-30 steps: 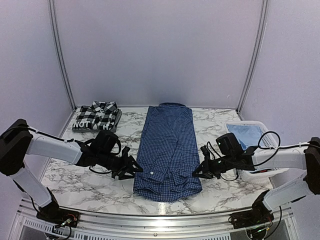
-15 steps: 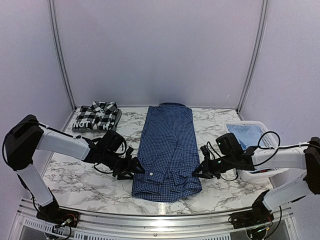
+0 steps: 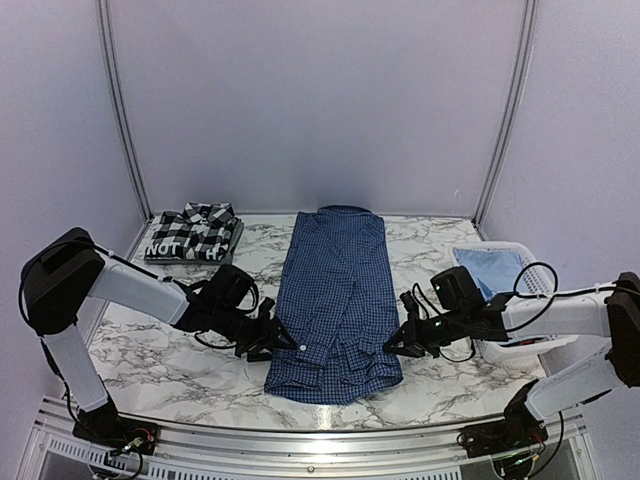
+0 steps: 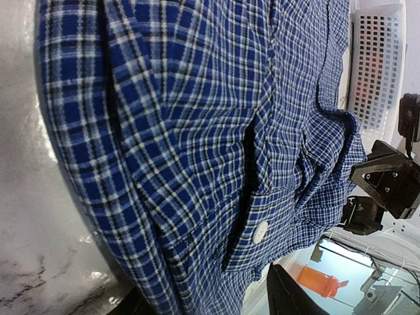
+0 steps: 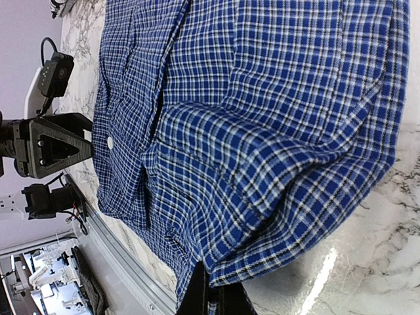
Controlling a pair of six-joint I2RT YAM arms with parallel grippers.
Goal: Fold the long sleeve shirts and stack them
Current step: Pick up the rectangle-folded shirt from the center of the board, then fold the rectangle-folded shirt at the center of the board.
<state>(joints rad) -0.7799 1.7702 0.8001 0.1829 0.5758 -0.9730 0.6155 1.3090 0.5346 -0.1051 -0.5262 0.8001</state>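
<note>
Dark blue checked shirt [image 3: 338, 290] lies flat on the marble table [image 3: 170, 372] between the two grippers, collar at the far end. The right gripper [image 3: 392, 348] is pressed together on its near right hem. The left gripper [image 3: 282, 340] sits at the near left edge; its fingers [image 4: 287, 298] flank the cloth, but do not clamp it yet. A folded black-and-white plaid shirt [image 3: 195, 232] lies well beyond the left gripper, and a pale blue shirt [image 3: 493, 268] rests in the white basket [image 3: 522, 250] beyond the right gripper, to its right.

Spread-out shirt [image 3: 335, 290] lies lengthwise down the middle of the desk [image 3: 170, 372], left tool [image 3: 284, 340] at its left edge near the front, right tool [image 3: 392, 348] opposite at its right edge. Folded shirt [image 3: 195, 232] sits back-left. Basket [image 3: 522, 249] stands far right, third shirt [image 3: 495, 268] inside it.
</note>
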